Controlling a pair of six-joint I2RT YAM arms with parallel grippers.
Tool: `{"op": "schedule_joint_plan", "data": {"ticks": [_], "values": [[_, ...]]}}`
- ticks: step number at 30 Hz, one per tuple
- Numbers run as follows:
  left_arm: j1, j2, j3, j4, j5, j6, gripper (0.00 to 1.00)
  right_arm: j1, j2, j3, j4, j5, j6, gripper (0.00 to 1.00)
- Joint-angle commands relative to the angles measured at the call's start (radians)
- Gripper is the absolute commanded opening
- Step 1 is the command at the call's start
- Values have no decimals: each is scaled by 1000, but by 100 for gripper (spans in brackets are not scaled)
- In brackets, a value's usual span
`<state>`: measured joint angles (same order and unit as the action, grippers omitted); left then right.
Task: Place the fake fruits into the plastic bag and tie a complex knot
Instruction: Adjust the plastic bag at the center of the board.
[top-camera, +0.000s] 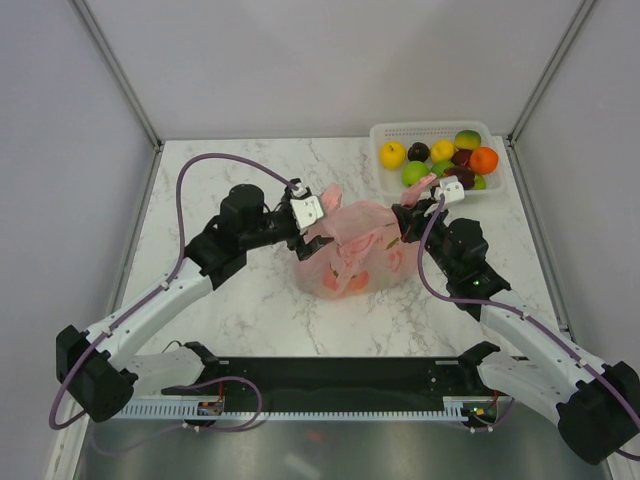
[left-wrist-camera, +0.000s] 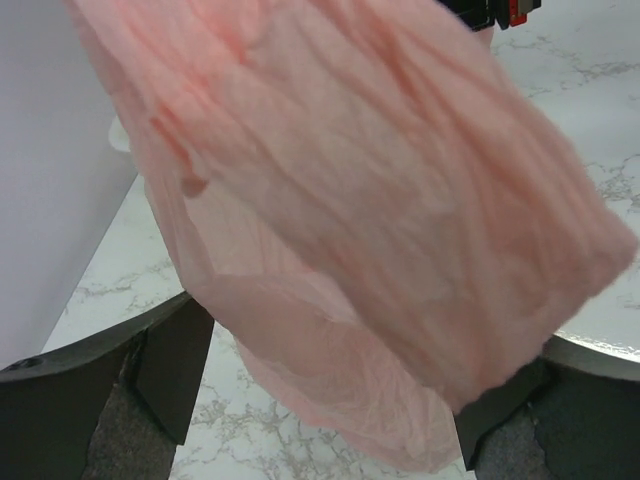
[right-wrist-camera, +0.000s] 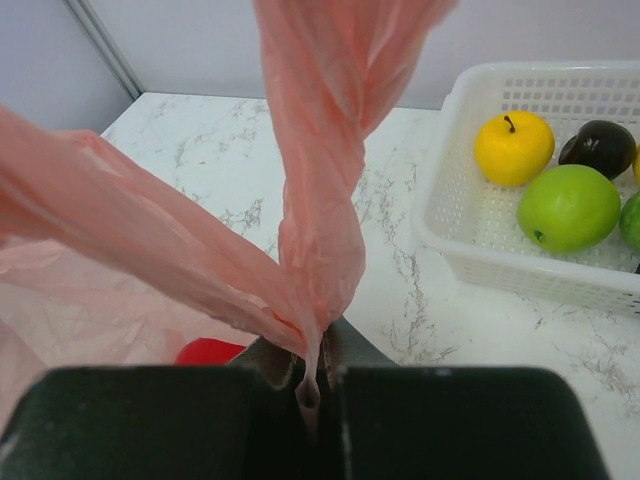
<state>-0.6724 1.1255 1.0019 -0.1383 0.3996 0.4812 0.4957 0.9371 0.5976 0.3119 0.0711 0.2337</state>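
Note:
The pink plastic bag (top-camera: 350, 255) sits mid-table with red and orange fake fruits showing through it. A red one (right-wrist-camera: 208, 351) lies just below my right jaws. My right gripper (top-camera: 418, 200) (right-wrist-camera: 310, 378) is shut on a twisted bag handle (right-wrist-camera: 318, 200) that rises from the jaws. My left gripper (top-camera: 308, 212) (left-wrist-camera: 335, 400) stands open at the bag's upper left. Loose pink film (left-wrist-camera: 380, 250) hangs between its wide-apart fingers (left-wrist-camera: 170, 360). No knot shows.
A white lattice basket (top-camera: 495, 190) (right-wrist-camera: 450, 230) at the back right holds several fruits, among them a yellow one (right-wrist-camera: 513, 147), a green one (right-wrist-camera: 568, 207), a dark one (right-wrist-camera: 600, 148) and an orange one (top-camera: 483, 160). Grey walls enclose the marble table (top-camera: 250, 310).

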Motion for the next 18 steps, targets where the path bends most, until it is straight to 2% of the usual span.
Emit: {"op": "schedule_joint_plan", "data": {"ticks": [1, 3, 7, 8, 12, 15, 17, 18], "values": [[19, 28, 35, 120, 131, 16, 93, 3, -6, 45, 7, -24, -10, 0], [33, 57, 40, 167, 163, -12, 66, 3, -8, 47, 3, -28, -10, 0], [36, 99, 86, 163, 234, -78, 23, 1, -12, 47, 0, -27, -13, 0], [36, 99, 90, 163, 245, -87, 2, 1, -15, 48, -2, -28, -14, 0], [36, 62, 83, 146, 202, -147, 2, 1, -18, 53, -16, 1, -11, 0], [36, 4, 69, 108, 55, -223, 2, 1, -18, 73, -62, 67, 7, 0], [37, -42, 49, 86, -101, -271, 2, 1, -20, 96, -124, 175, 33, 0], [36, -53, 47, 69, -240, -318, 2, 1, -18, 108, -152, 209, 41, 0]]}}
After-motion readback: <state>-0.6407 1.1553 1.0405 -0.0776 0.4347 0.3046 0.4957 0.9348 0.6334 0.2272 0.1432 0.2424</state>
